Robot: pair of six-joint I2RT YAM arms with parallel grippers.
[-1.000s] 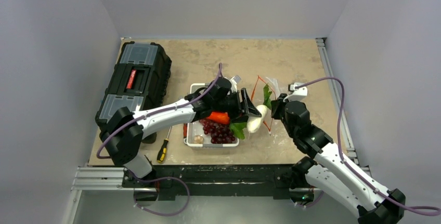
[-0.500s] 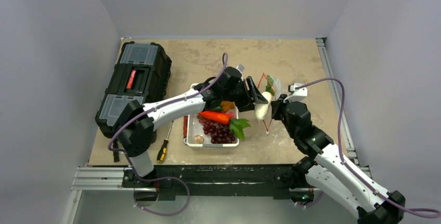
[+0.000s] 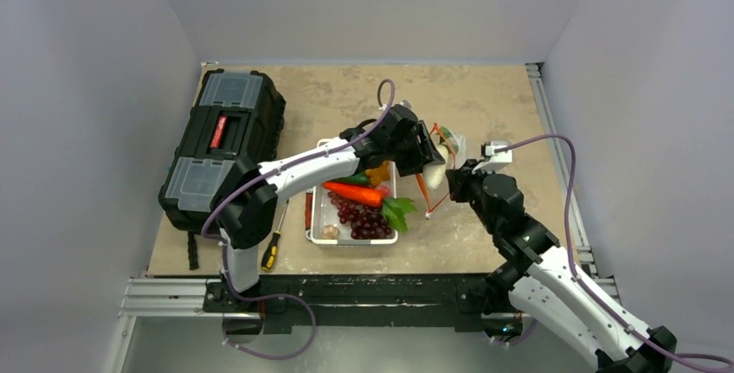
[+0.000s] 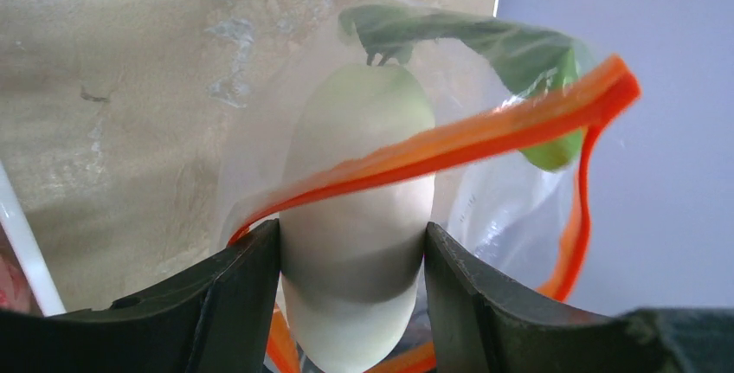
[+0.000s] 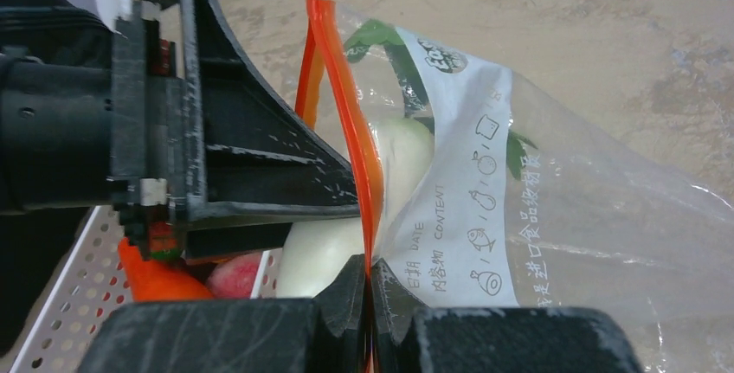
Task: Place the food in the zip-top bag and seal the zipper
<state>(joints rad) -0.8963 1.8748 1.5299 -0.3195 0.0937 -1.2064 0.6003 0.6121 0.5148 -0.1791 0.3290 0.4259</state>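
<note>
Beige mottled tabletop (image 3: 346, 87) carrying all items. Black plastic toolbox (image 3: 227, 144) with grey lid panels stands at the left edge, well apart from the bag.

Clear soft plastic zip-top bag (image 5: 554, 217) printed with small black symbols lies right of the tray, its mouth turned towards the left arm. White perforated rectangular tray (image 3: 318, 204) sits at table centre, just beside the bag.

Left gripper (image 4: 353, 260): jaws part-way open and pressed against both sides of the white toy radish (image 4: 359, 191). The radish's far end lies inside the bag's mouth. Its near end remains outside, between the fingers.

Right gripper (image 5: 368, 286): fingers pinched fully together on the thin red-orange zipper strip (image 5: 346, 122), holding one lip of the mouth upright. The other lip of the strip bows across the radish in the left wrist view, so the mouth stands open.

A green leafy piece (image 4: 485, 40) rests inside the bag, beyond the radish tip.

In the tray: orange toy carrot (image 3: 353, 193), dark purple toy grapes (image 3: 362, 220), and leafy greens (image 3: 398, 211) overhanging the right rim.

Yellow-handled screwdriver (image 3: 271, 252) lies left of the tray.
</note>
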